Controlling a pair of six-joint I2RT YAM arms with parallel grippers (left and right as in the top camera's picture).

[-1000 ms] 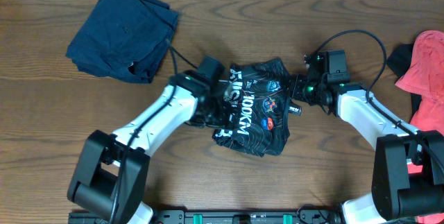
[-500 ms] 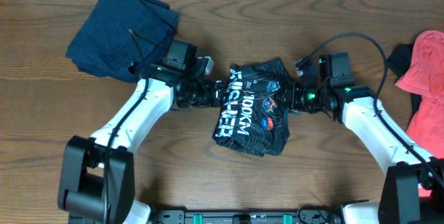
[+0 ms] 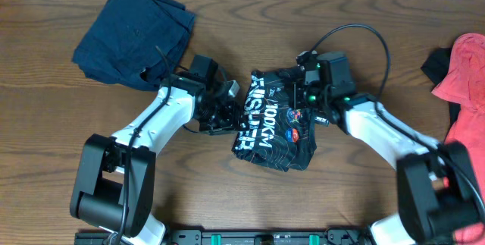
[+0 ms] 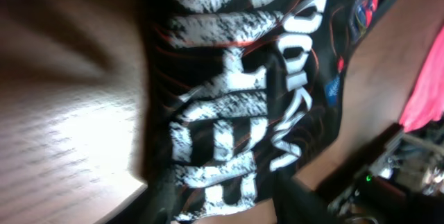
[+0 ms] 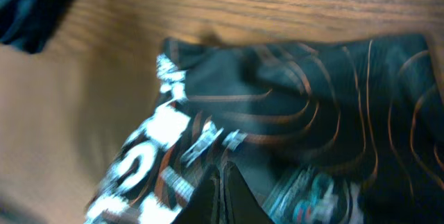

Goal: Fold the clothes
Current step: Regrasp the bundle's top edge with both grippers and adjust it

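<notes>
The clothes (image 3: 274, 127), a black jersey with white lettering and orange lines, lie folded in a compact bundle mid-table. My left gripper (image 3: 232, 113) is at the bundle's left edge. In the left wrist view the jersey (image 4: 236, 92) fills much of the frame, and the left gripper (image 4: 229, 200) has a dark finger on each side of the lettered edge, closing in on the cloth. My right gripper (image 3: 304, 99) hovers over the bundle's upper right. In the right wrist view the right gripper (image 5: 220, 177) is shut, tips pressed together just above the jersey (image 5: 305, 92), with no cloth showing between them.
A navy-blue folded garment (image 3: 136, 36) lies at the back left, close behind the left arm. A coral-red garment (image 3: 466, 74) lies at the right edge with a dark item (image 3: 433, 64) beside it. Cables loop above both wrists.
The left gripper drew back left from over the jersey, already wide open, then returned to its left edge and began to close. The right gripper slid left onto the jersey and shut.
</notes>
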